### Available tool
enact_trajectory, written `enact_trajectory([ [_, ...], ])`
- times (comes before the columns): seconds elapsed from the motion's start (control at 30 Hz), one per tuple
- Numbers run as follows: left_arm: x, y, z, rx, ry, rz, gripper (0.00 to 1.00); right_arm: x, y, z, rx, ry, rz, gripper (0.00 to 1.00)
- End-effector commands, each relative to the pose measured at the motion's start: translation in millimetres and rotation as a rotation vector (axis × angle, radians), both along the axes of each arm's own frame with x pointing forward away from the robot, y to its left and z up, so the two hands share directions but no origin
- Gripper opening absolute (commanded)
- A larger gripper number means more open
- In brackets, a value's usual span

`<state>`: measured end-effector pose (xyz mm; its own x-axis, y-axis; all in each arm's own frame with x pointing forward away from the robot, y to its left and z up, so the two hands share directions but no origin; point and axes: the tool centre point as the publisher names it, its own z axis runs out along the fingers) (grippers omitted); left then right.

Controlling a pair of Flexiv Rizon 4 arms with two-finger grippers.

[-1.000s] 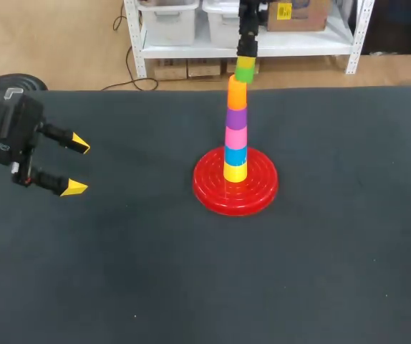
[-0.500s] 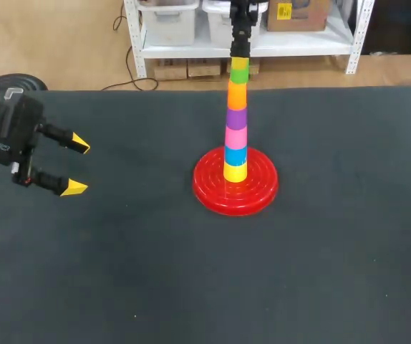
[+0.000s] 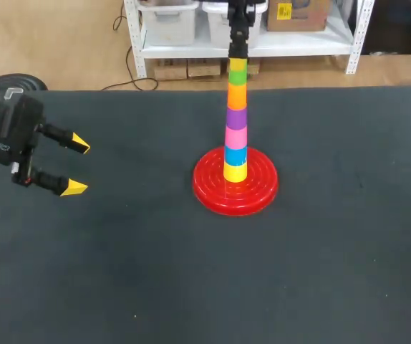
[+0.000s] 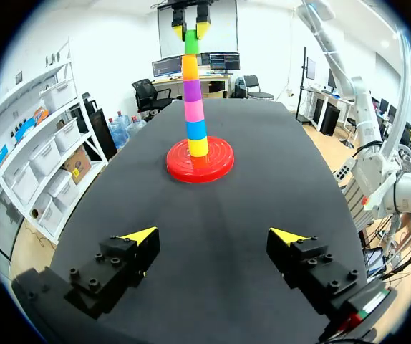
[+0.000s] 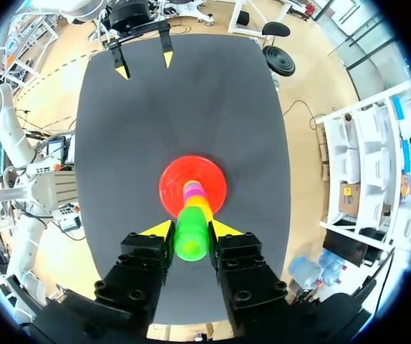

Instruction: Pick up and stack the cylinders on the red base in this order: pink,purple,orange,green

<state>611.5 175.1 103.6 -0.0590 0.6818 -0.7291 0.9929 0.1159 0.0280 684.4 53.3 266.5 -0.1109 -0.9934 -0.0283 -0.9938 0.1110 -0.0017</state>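
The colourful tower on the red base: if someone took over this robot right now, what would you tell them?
Right gripper: shut on the green cylinder, which sits on top of the tower.
Left gripper: open, empty, over the table well away from the red base.
Done: pink cylinder, purple cylinder, orange cylinder and green are stacked in order, above a yellow cylinder and a blue cylinder.
Left: release green, probably lift the right arm straight up.

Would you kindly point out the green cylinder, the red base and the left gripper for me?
green cylinder [image 3: 238,74], head view, its side wall.
red base [image 3: 213,190], head view, bare front rim.
left gripper [image 3: 81,166], head view, midway between fingertips.
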Motion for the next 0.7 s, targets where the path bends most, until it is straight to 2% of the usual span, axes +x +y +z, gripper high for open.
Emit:
enact_trajectory([
  [0.03,-0.3,0.6,-1.4,-0.003,-0.004,-0.001,1.0,0.4,0.2,-1.1,-0.002,0.008,-0.001,0.0],
  [0.7,-0.3,0.6,-1.4,-0.003,-0.004,-0.001,1.0,2.1,0.1,-5.4,-0.011,0.026,0.012,0.0],
])
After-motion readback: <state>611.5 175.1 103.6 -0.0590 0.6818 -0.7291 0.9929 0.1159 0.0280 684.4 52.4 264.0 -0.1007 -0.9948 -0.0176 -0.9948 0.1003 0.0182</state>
